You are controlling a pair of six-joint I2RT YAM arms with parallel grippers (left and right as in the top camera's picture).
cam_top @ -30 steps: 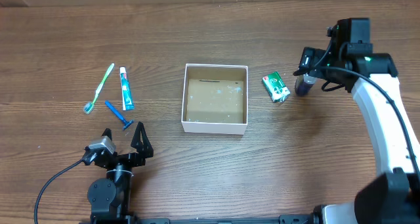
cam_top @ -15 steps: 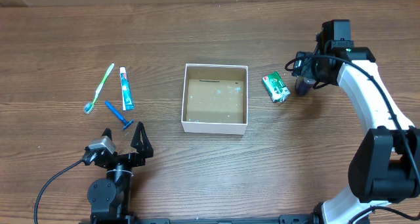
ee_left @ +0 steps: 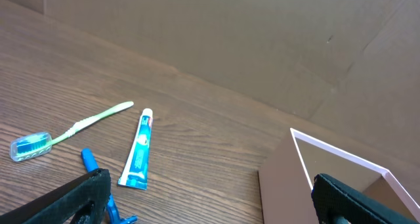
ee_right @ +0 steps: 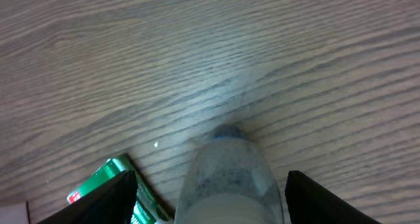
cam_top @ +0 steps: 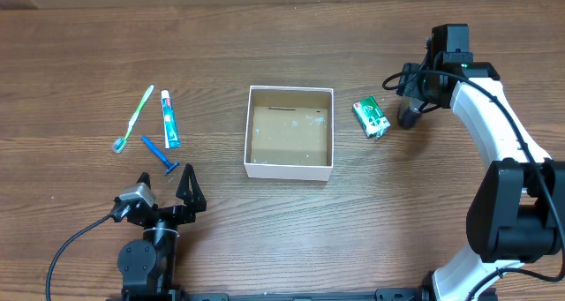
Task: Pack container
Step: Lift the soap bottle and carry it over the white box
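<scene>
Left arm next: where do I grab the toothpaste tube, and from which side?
Take the toothpaste tube mid-body from straight above, left gripper closing across its narrow width: it lies flat, long and slim, cap pointing away from the arm.

**Brown wood under soft, even light**

The counter [cam_top: 265, 239] fills nearly everything I can see. It is a dark brown wood-grain surface, matte, with streaks running side to side. Along its far edge stands a plain tan backdrop [ee_left: 262, 40], apparently cardboard sheeting, marked by faint creases and a slanting seam toward the right. The light is diffuse and falls from above, leaving only short, faint shadows on the wood.
</scene>
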